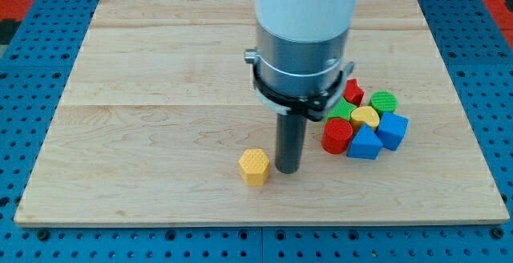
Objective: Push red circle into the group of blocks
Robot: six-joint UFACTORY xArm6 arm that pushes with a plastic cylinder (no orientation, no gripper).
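Note:
The red circle [337, 135] sits at the left edge of a cluster of blocks on the wooden board [160, 70], touching a blue block [365, 144]. The cluster also holds a yellow block [365, 117], a green circle [383, 101], a second blue block [393, 129], another green block [344, 109] and a red block [353, 91] partly behind the arm. My tip [288, 169] rests on the board left of the red circle, apart from it, and just right of a lone yellow hexagon [254, 167].
The arm's wide white and grey body [303, 46] hangs over the board's middle and hides part of the cluster's left side. Blue pegboard [32, 70] surrounds the board on all sides.

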